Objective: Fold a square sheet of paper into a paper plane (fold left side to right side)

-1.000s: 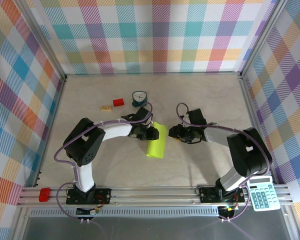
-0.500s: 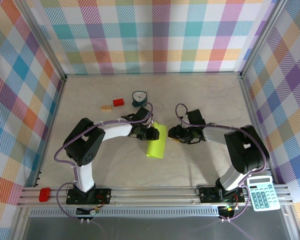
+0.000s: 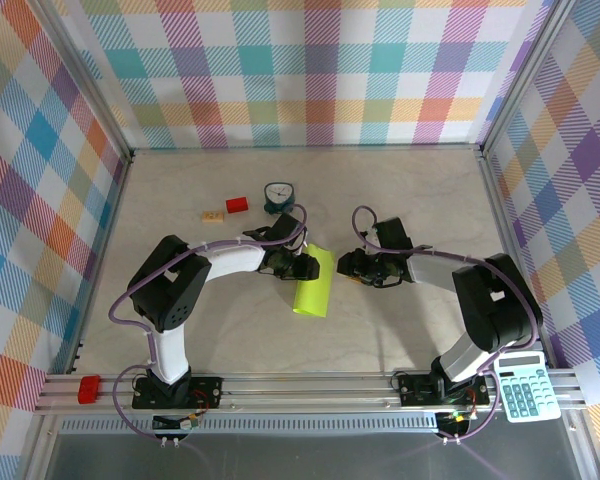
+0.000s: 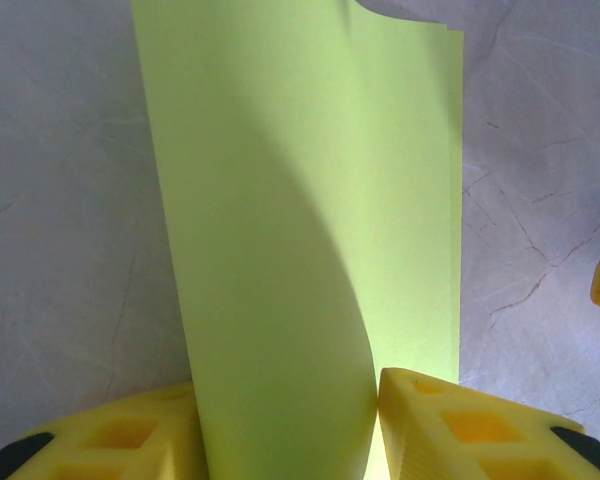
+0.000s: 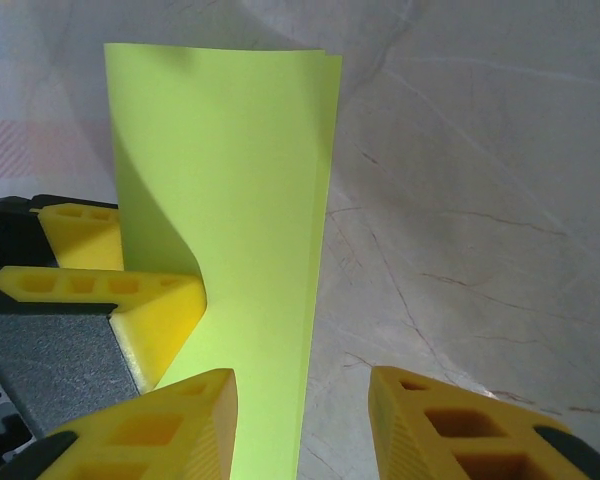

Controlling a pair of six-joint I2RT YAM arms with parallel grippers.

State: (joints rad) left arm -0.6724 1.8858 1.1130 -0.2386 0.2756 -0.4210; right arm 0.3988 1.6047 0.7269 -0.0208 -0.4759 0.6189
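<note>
Your square sheet of paper point(image 3: 313, 285) lies doubled at the middle of the surface point(image 3: 410, 200). The left gripper point(image 4: 287, 395) and right gripper point(image 5: 300, 375) straddle it, both released. Expect it light, limp, slippery: pinch the paired loose edges gently.

The square sheet of paper point(image 3: 313, 283), lime yellow-green, lies on the table point(image 3: 410, 210) folded in half to a narrow rectangle; its upper layer bows upward, not flat.

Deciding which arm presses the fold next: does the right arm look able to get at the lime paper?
Probably yes. The right pincer stands open with one edge of the paper lying in its gap and nothing between them. The left pincer is at the opposite side.
</note>
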